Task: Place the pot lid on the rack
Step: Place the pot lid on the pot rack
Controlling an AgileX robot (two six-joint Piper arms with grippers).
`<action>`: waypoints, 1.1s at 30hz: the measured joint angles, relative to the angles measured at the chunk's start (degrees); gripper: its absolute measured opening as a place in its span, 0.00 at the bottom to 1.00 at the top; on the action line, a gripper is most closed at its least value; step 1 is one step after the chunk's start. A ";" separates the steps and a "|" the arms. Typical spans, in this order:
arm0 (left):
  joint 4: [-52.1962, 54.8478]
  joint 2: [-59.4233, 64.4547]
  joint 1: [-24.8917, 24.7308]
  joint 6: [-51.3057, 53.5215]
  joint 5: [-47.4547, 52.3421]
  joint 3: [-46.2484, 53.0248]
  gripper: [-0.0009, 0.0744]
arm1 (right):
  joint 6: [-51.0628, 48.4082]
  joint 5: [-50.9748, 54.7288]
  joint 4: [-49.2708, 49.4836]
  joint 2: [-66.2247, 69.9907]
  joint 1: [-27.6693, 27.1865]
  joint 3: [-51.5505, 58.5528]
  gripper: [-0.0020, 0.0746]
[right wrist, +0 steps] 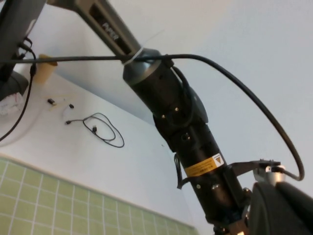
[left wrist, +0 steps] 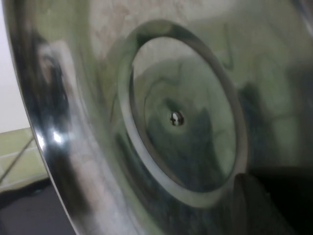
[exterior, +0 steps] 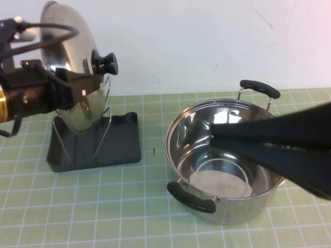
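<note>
1. Fingers of the left gripper pinch the rim of the pot lid, holding it on edge above the rack.
2. Lid, position: its lower edge sits between the rack's two wire loops; whether it rests on the tray cannot be told.
3. Lid, appearance: round, domed, mirror-bright steel with a black knob; the left wrist view shows its polished underside.
4. Lid, handling (judged): stiff, moderately heavy, slippery at the rim; the knob offers the surest hold.
5. Right gripper: hangs over the pot, beside the rack, its dark fingers shut and empty.
</note>
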 joint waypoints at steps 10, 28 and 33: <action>-0.21 7.84 -0.10 7.74 4.20 -0.16 0.15 | 0.57 2.28 -0.10 -1.11 0.00 3.52 0.03; -5.65 16.93 -0.10 20.91 5.36 -0.55 0.23 | 2.12 3.02 -0.10 -1.16 0.00 3.52 0.02; -5.77 16.93 -0.17 21.06 5.59 -0.55 0.55 | 2.65 3.02 -0.10 -1.16 0.00 3.52 0.02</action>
